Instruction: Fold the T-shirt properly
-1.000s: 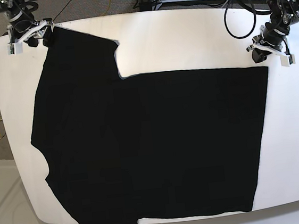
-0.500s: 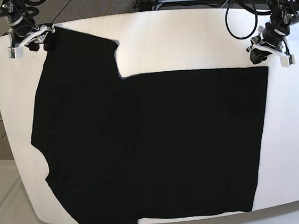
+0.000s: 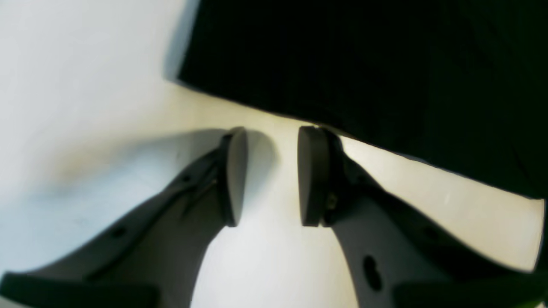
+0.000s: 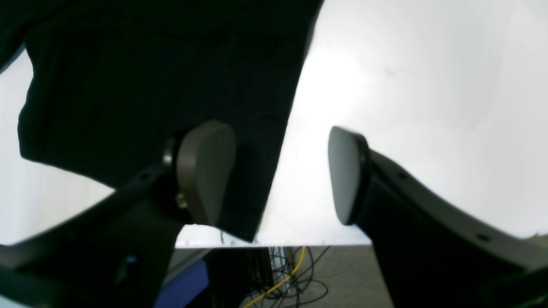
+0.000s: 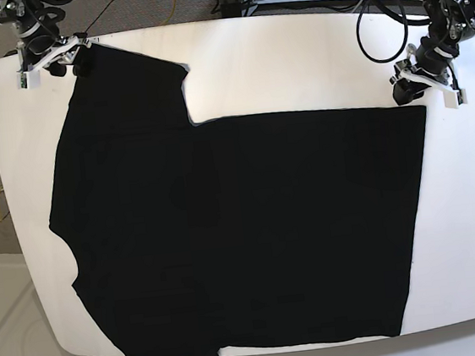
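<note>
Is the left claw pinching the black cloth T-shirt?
No, the left gripper has only white table between its pads; the black T-shirt lies beyond.

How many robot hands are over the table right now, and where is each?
2. The right hand is at the far corner of the white table, open, straddling the plain black cloth T-shirt's sleeve edge. The left hand is at the opposite far corner, open, just off the shirt's corner.

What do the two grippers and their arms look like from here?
Both the left gripper and right gripper have black finger bodies with dark, rounded oval pads. The arms are black, with black cables looping alongside.
</note>
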Controlling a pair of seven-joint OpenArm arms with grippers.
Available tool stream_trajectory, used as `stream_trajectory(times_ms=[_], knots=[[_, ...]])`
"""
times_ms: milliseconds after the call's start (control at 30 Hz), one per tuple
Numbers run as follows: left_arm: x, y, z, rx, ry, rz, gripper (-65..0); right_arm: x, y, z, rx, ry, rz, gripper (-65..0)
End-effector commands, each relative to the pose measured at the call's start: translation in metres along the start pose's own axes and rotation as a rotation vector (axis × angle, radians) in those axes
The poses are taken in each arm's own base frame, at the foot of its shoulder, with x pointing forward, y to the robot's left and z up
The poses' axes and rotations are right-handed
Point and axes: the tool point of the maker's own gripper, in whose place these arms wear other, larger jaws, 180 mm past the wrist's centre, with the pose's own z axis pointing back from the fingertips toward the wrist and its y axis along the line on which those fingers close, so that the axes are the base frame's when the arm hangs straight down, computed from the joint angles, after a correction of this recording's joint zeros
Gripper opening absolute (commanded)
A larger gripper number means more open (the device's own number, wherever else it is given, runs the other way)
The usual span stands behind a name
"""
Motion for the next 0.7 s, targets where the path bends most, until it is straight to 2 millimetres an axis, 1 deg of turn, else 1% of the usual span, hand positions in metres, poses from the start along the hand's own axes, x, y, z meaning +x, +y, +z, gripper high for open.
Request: stream_trajectory(times_ms=[0,167,233,500,567,667], knots=[[0.002,-0.001,0.001,0.0,0.012,-0.017,-44.3,0.009,0.001,0.003,0.01,-0.031,0.015,-28.8],[0.004,-0.005,0.0,-0.017,0.008,-0.013,-43.7,0.011,0.002,0.001,0.008,-0.033,0.013,-29.1],[0.004,0.001,0.001,0.0,0.014,-0.015,-41.9,0.012,0.001,0.0,0.007,-0.03,0.01,-28.6],[0.001,0.002,0.002,0.001,0.026,-0.018,-39.6,0.005,0.001,-0.001,0.01,-0.016,-0.007,-28.5],[0.001,0.002,0.002,0.004,0.028,-0.02,-39.6,0.002,0.001,-0.002,0.01,-0.009,-0.013,-28.5],[0.001,0.005,0.003,0.016,0.026,-0.015,-41.3,-0.001,0.001,-0.001,0.011,0.002,-0.008,-28.1]])
